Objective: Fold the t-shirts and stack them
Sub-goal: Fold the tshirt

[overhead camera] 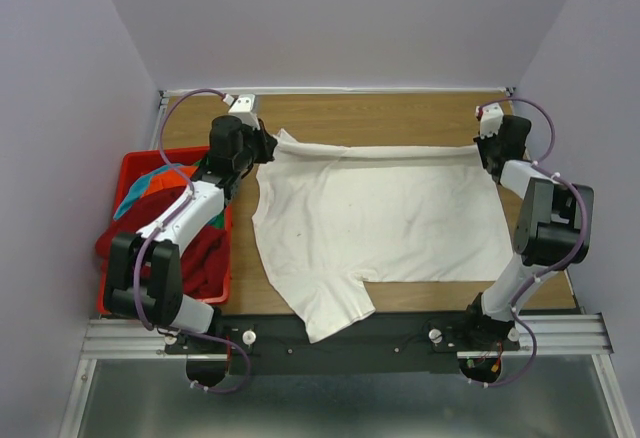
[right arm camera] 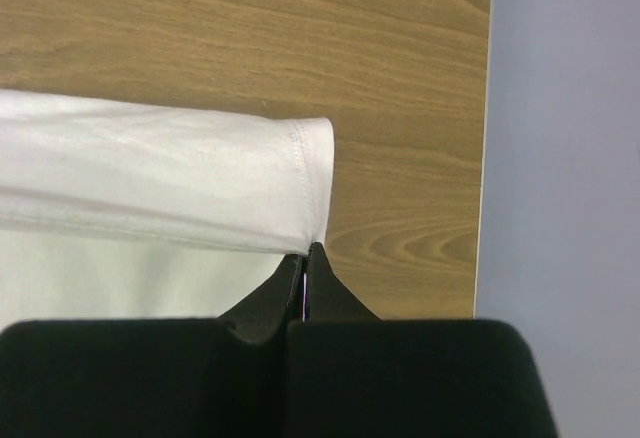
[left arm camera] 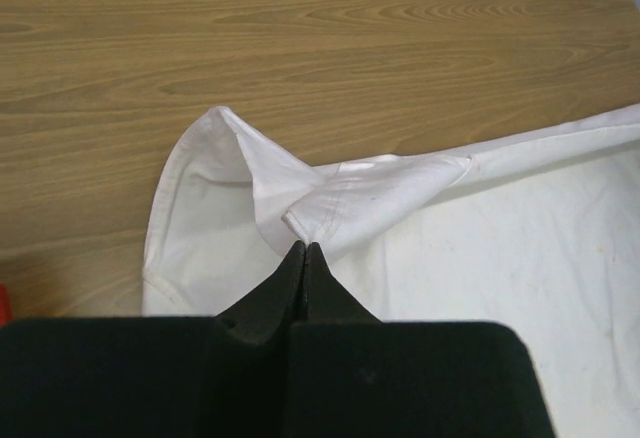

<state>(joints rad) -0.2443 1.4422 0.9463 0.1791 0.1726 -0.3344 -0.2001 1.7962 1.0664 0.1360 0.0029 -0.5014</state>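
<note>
A large white t-shirt (overhead camera: 380, 218) lies spread across the wooden table, one sleeve hanging toward the near edge. My left gripper (overhead camera: 262, 145) is shut on the shirt's far left corner; the left wrist view shows the cloth (left arm camera: 330, 208) bunched at the closed fingertips (left arm camera: 304, 249). My right gripper (overhead camera: 487, 148) is shut on the far right hem corner (right arm camera: 300, 188), seen at the tips in the right wrist view (right arm camera: 308, 251). The far edge is stretched between both grippers. Dark red (overhead camera: 205, 253), orange (overhead camera: 165, 180) and teal (overhead camera: 135, 200) shirts lie in the basket.
A red plastic basket (overhead camera: 127, 166) stands at the table's left edge, under my left arm. The table's right edge (right arm camera: 483, 138) meets the lilac wall just beside my right gripper. Bare wood (overhead camera: 380, 113) shows beyond the shirt's far edge.
</note>
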